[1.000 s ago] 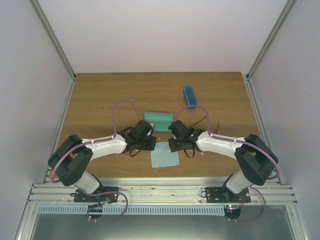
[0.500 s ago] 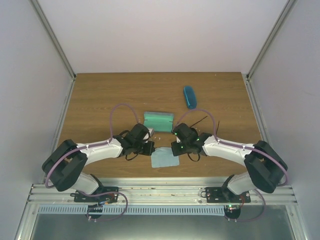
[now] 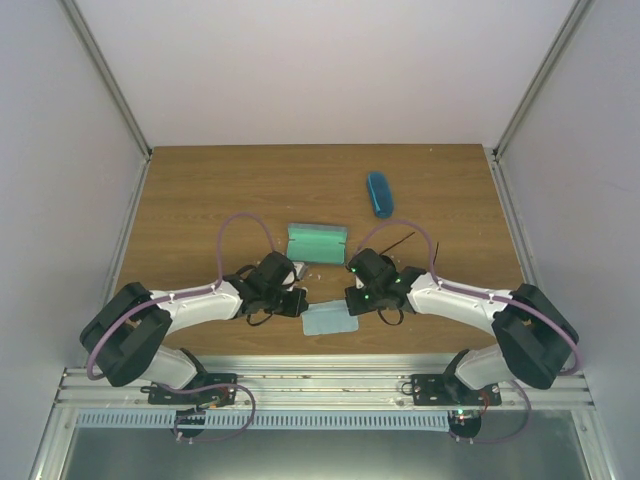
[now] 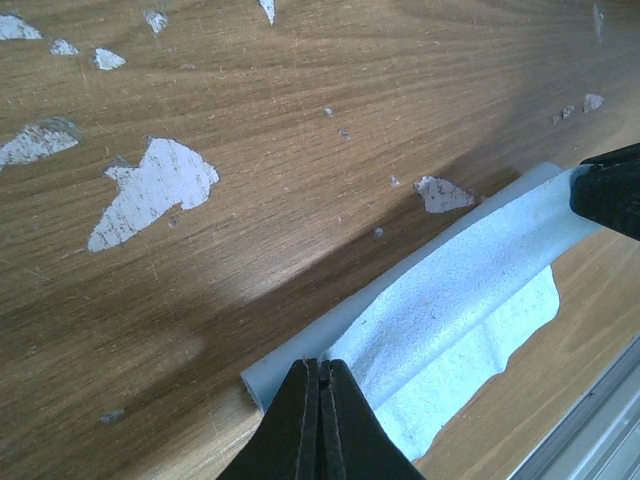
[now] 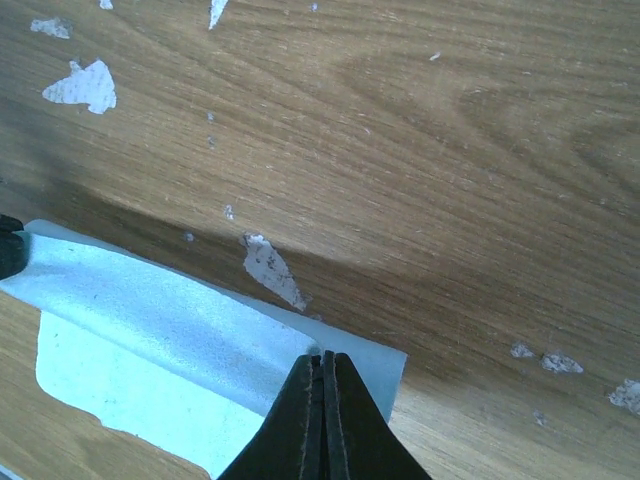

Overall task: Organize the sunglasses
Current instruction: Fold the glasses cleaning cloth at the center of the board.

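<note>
A light blue cloth (image 3: 330, 320) lies near the table's front edge, with its far edge folded over toward the front. My left gripper (image 3: 304, 303) is shut on the cloth's left far corner (image 4: 290, 365), and its tip (image 4: 320, 366) is pinched on the fold. My right gripper (image 3: 347, 300) is shut on the right far corner (image 5: 370, 360), with its tip (image 5: 323, 357) on the fold. Thin black arms (image 3: 397, 243), perhaps the black sunglasses, stick out behind my right arm. The reddish-brown sunglasses are not in view.
A teal rectangular case (image 3: 317, 242) lies just behind the two grippers. A bright blue oval case (image 3: 378, 193) lies farther back on the right. The wooden tabletop (image 3: 200, 200) has chipped white spots. The metal rail runs close along the front edge.
Both grippers moved toward the front edge, drawing the cloth's far edge over itself. The cloth now looks shorter front to back.
</note>
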Motion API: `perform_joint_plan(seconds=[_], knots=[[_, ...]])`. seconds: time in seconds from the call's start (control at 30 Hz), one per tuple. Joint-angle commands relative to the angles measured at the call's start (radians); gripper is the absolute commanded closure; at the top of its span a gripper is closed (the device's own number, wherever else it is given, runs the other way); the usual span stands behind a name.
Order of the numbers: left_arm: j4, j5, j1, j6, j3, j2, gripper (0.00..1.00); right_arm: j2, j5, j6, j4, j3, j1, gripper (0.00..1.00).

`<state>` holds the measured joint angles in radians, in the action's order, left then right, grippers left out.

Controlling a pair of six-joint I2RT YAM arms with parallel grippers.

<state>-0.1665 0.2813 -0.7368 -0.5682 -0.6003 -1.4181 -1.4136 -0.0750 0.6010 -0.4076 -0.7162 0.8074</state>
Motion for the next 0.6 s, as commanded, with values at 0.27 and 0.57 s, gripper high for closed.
perform_joint_plan(seconds=[0.27,0.57], knots=[[0.067,0.049,0.001,-0.009,0.028,0.019,1.00,0.009,-0.023,0.005,-0.017,0.011,-0.005,0.99],[0.107,0.101,0.001,-0.022,0.070,0.019,1.00,0.007,-0.072,0.000,-0.016,0.039,-0.004,0.99]])
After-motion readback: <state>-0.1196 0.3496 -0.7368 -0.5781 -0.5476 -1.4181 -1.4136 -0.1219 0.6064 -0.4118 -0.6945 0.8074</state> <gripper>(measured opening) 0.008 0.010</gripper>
